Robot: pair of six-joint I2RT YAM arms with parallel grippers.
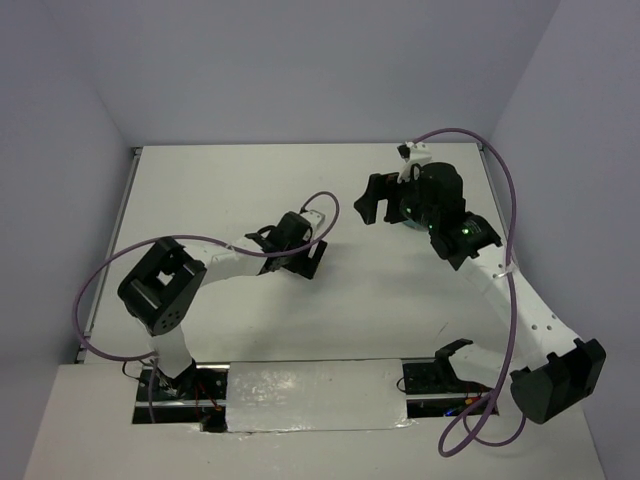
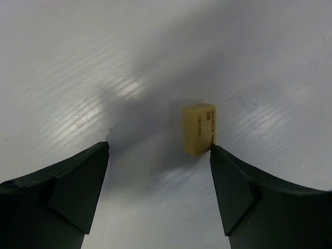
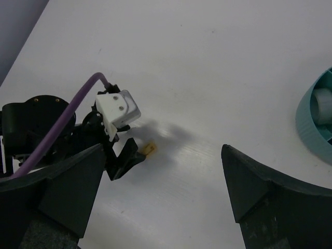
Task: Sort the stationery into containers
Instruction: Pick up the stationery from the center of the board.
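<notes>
A yellowish block (image 2: 199, 128) lies on the white table (image 2: 78, 62). My left gripper (image 2: 160, 147) is open just before it, and its right fingertip (image 2: 215, 153) touches the block's near corner. The right wrist view shows the same block (image 3: 150, 149) beside the left gripper (image 3: 124, 155). My right gripper (image 3: 162, 148) is open and empty, held above the table. The teal organiser cup (image 3: 311, 122) shows at that view's right edge, with a pale round shape inside. In the top view the left gripper (image 1: 303, 258) sits mid-table and the right gripper (image 1: 372, 203) further back; the block is hidden there and the cup partly hidden.
The left arm's purple cable (image 3: 78, 106) and white wrist camera (image 3: 117, 107) lie at the left of the right wrist view. Grey walls enclose the table (image 1: 200, 180) on three sides. No pens, capsules or tape ring show on the table.
</notes>
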